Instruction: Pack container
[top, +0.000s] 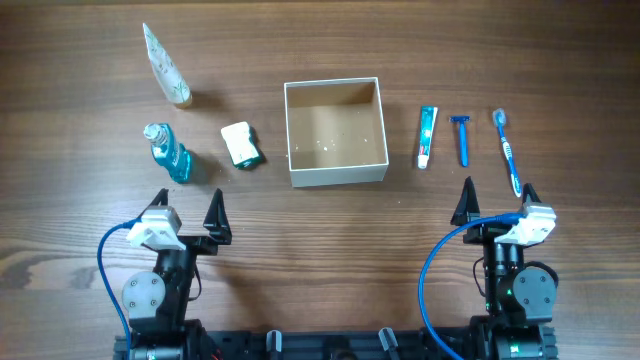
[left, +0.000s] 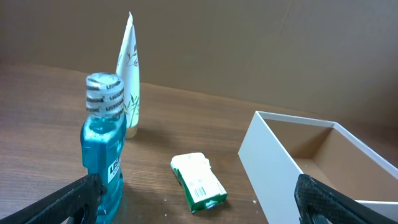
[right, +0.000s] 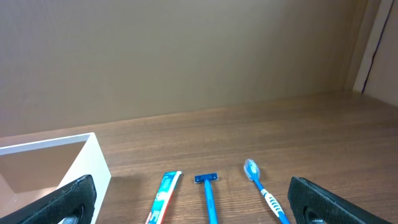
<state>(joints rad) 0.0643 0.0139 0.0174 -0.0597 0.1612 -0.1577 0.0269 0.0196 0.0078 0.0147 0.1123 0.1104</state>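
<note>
The container (top: 336, 172), a white square box with a tan inside, stands empty at mid-table; it also shows in the left wrist view (left: 273, 162) and the right wrist view (right: 93, 165). Left of it are a green-and-white soap packet (top: 241, 145) (left: 198, 180), a blue mouthwash bottle (top: 170, 153) (left: 102, 146) and an upright white tube (top: 167, 66) (left: 129, 74). Right of it lie a toothpaste tube (top: 427, 136) (right: 164, 198), a blue razor (top: 461, 137) (right: 208, 193) and a blue toothbrush (top: 507, 150) (right: 264, 194). My left gripper (top: 187, 213) (left: 199, 205) and right gripper (top: 496, 200) (right: 193, 202) are open and empty, near the front edge.
The wooden table (top: 90, 140) runs to a plain brown wall at the back (right: 186, 56). Blue cables loop beside both arm bases (top: 105, 270) (top: 430, 280).
</note>
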